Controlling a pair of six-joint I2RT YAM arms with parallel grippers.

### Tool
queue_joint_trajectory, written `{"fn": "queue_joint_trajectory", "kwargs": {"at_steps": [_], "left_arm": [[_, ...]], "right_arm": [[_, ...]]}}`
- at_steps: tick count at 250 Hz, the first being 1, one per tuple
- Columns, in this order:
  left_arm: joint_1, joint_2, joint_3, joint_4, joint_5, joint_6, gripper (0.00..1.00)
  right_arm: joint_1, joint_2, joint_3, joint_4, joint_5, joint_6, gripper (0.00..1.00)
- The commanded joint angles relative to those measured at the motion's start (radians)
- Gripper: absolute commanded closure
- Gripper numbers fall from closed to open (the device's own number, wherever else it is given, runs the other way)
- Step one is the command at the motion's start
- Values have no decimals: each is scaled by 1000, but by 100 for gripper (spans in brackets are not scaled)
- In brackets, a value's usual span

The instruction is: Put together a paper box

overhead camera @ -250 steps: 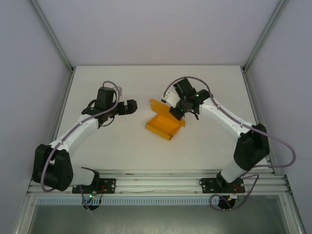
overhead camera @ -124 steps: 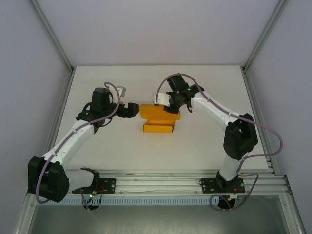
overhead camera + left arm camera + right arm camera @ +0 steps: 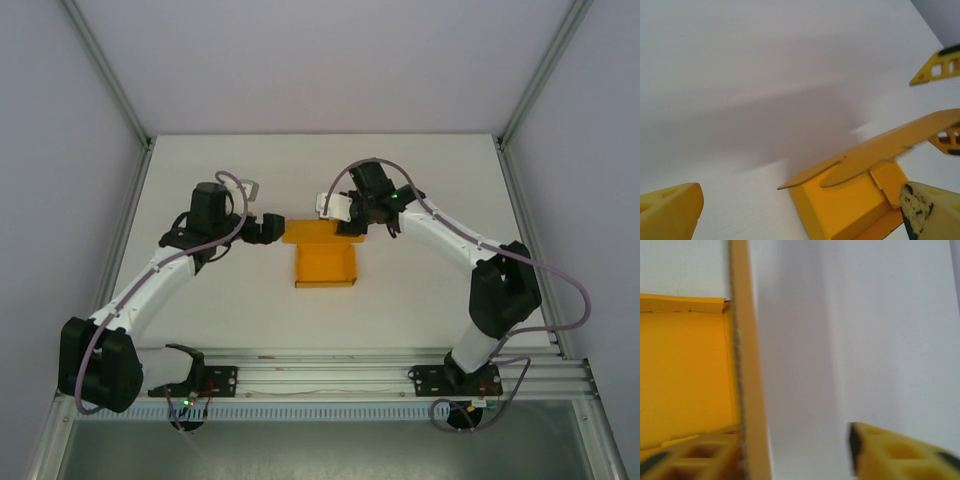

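The paper box [image 3: 325, 265] is a low bright orange tray lying open on the table, with its lid flap [image 3: 308, 231] standing up along the far side. My left gripper [image 3: 268, 228] hovers open at the flap's left end; in its wrist view the box [image 3: 847, 202] and flap [image 3: 890, 145] lie ahead between the spread fingers [image 3: 671, 212]. My right gripper [image 3: 345, 214] is at the flap's right end, open. The flap [image 3: 746, 370] runs edge-on beside its left finger [image 3: 690, 460], and the other finger stands well off. The box floor [image 3: 685, 370] shows to the left.
The white table [image 3: 420, 180] is walled by grey panels and aluminium posts, with a rail [image 3: 330, 375] along the near edge carrying both arm bases. The right gripper's yellow fingers [image 3: 940, 67] appear beyond the flap in the left wrist view.
The box slid left and turned square to the table. The right jaws opened off the flap. The left gripper stayed nearly in place as the flap's left end came toward it.
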Motion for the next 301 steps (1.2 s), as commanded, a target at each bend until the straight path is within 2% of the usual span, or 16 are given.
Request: {"fn": "queue_joint_trajectory", "kwargs": {"at_steps": [1,28,46,71,96,118,142,171,192,214,261,301], "left_arm": [[3,4,-18,28,-53,-49,0],[3,-20,-54,35,-67,-90,0],[4,-55,-92,60,-66,-116,0],[3,-105,-148,126,-103,-185,0],[3,-131,-189,160,-168,-274,0],[3,-135,-204,154,-178,-292,0],[4,-127,-203,125,-208,-306,0],[4,-113,-215,130,-246,-328,0],[4,-91,-222,139,-240,-334,0],[3,-63,-225,149,-208,-343,0],[4,-25,-242,187,-181,-352,0],[3,-16,-249,200,-184,-355,0]], "right_arm": [[-4,-61,-24,29,-8,33,26],[-3,-147,-94,122,25,153,12],[-4,-232,-167,218,81,325,0],[-4,-364,-246,298,228,687,0],[-6,-484,-293,183,375,1134,0],[-7,-558,-377,52,392,1429,0],[-6,-610,-487,4,381,1607,4],[-7,-598,-585,115,271,1665,14],[-4,-526,-608,211,193,1696,18],[5,-425,-625,309,162,1735,28],[57,-253,-566,369,202,1682,40],[118,-175,-558,383,306,1668,51]]}}
